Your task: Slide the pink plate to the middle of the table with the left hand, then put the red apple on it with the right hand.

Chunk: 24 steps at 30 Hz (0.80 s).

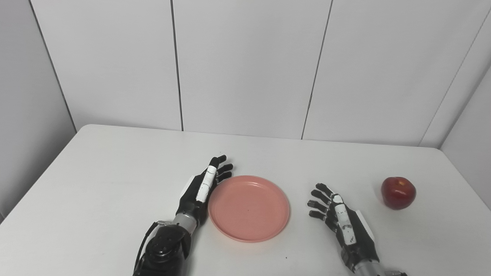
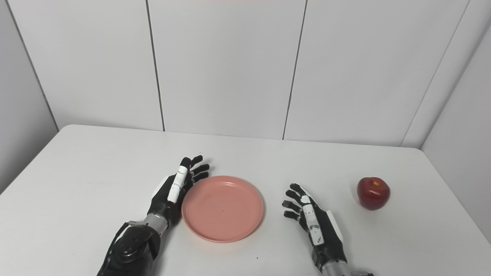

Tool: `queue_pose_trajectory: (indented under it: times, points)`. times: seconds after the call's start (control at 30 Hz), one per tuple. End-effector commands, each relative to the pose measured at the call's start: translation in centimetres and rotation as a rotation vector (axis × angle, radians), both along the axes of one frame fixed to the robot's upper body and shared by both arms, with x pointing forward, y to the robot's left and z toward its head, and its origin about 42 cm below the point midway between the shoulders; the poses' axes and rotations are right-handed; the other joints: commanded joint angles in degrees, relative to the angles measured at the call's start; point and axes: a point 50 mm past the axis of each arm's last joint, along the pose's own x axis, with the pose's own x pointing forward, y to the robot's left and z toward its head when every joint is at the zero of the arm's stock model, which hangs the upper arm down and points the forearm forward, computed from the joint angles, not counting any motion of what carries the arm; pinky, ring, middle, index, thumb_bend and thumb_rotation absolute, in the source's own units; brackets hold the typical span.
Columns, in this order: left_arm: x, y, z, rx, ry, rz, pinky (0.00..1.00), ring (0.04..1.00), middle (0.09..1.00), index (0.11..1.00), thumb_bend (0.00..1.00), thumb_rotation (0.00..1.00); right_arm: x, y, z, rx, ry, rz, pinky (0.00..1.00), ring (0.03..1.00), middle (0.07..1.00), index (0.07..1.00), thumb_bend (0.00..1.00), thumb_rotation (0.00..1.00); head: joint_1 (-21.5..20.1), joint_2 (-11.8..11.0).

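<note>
Left hand (image 1: 202,188) sits edge-on against the left rim of the round pink plastic plate (image 1: 249,208), fingers straight, gripping nothing. Right hand (image 1: 341,222) rests just right of the plate, fingers spread and empty. Shiny red apple (image 1: 398,193) sits further right of the plate on the white table (image 1: 107,184).

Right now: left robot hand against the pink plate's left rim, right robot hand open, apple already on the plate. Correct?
Not quite. The red apple is not on the pink plate; it sits on the table, right of the open right robot hand. The left eye view shows it. The left robot hand is at the plate's left rim.
</note>
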Motion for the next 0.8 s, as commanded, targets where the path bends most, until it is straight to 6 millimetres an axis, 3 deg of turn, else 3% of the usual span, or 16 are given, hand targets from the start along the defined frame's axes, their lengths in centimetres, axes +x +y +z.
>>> queue_pose_trajectory:
  times: [0.0,0.77]
  points:
    - [-0.92,-1.68,-1.68,0.021,0.075,-0.055,0.82,0.884,0.869,0.891,0.82,0.95,0.79,1.36,0.49,0.019,0.001,0.049,0.75,0.803,0.859,0.876,0.96,1.00,-0.19,-0.12]
    - [-1.63,-2.05,-2.02,0.024,0.065,-0.022,0.87,0.880,0.881,0.916,0.80,0.94,0.90,1.81,0.46,0.006,-0.012,0.064,0.73,0.796,0.858,0.875,0.94,1.00,-0.98,-0.16]
